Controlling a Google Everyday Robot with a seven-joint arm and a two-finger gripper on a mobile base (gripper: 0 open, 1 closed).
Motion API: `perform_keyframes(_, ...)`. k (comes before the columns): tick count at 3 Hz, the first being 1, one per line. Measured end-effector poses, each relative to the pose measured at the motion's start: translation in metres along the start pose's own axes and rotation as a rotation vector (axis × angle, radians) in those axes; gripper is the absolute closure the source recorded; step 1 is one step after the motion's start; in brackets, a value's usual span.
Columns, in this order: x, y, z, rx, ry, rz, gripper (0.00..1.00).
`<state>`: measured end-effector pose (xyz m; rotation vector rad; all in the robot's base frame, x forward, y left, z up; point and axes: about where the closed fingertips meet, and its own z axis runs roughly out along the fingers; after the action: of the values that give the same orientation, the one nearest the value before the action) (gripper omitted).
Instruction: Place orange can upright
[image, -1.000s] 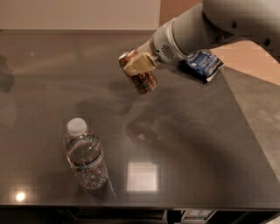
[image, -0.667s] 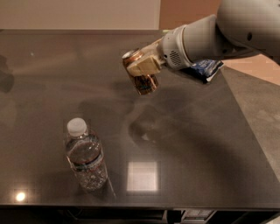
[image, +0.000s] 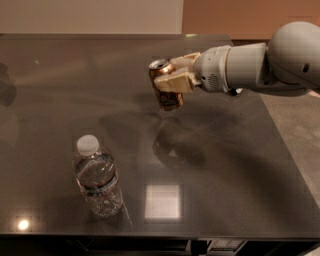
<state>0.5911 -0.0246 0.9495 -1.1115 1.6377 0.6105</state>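
Gripping orange can (image: 165, 86) above table (image: 240, 165), pincer (image: 172, 75), water bottle (image: 98, 178) well apart

dim overhead light | square glare (image: 162, 201), table (image: 245, 170) front | gripper (image: 168, 75) holding orange can (image: 170, 99) above mid-table, shadow (image: 175, 150) beneath

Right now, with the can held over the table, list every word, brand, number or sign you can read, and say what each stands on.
Orange can, gripped by the gripper above the table: dark markings on its side, too blurred to read.
Water bottle, upright at the table's near left: a dark label band, too blurred to read.
Nothing else in view carries text, so there is nothing to quote.
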Motion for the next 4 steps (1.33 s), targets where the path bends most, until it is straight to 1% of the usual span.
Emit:
perform_keyframes(1,0.007,-0.003,-0.003,-0.013,-0.072,-0.016,1.0)
perform_keyframes(2,0.013,-0.004,-0.004,-0.032,-0.124,-0.051,1.0)
perform_keyframes(3,0.017,-0.005,-0.005,-0.045,-0.154,-0.073,1.0)
perform_keyframes(4,0.026,-0.01,-0.001,-0.048,-0.188,-0.048,0.82)
